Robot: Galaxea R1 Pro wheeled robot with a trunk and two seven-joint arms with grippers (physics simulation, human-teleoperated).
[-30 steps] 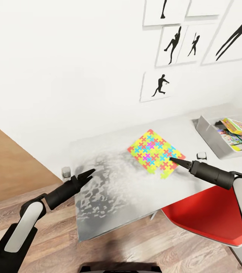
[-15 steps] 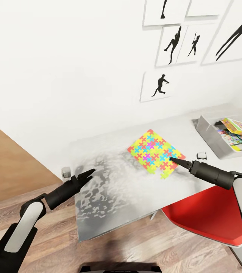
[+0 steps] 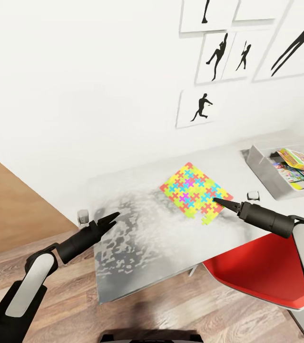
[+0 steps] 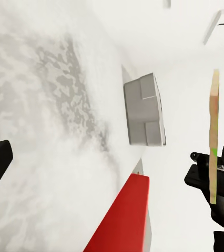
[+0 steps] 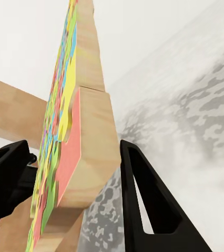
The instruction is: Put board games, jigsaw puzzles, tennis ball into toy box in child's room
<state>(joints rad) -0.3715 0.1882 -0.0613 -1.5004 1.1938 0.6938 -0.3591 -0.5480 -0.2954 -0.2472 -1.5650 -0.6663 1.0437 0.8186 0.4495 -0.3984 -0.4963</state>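
A plain white wall (image 3: 90, 81) rises behind the bench (image 3: 137, 228), whose pale grey top carries a darker mottled patch toward its near corner. On the wall hang several white pictures (image 3: 198, 108) printed with black silhouettes of ball players, grouped toward the upper right. The floor (image 3: 171, 314) is laid in grey-brown wood planks, and a flat tan wooden panel (image 3: 9, 205) stands at the left, below the wall. A red chair (image 3: 261, 271) with a smooth seat sits tucked against the bench's right side. The light is even and soft, with faint shadows under the picture frames.
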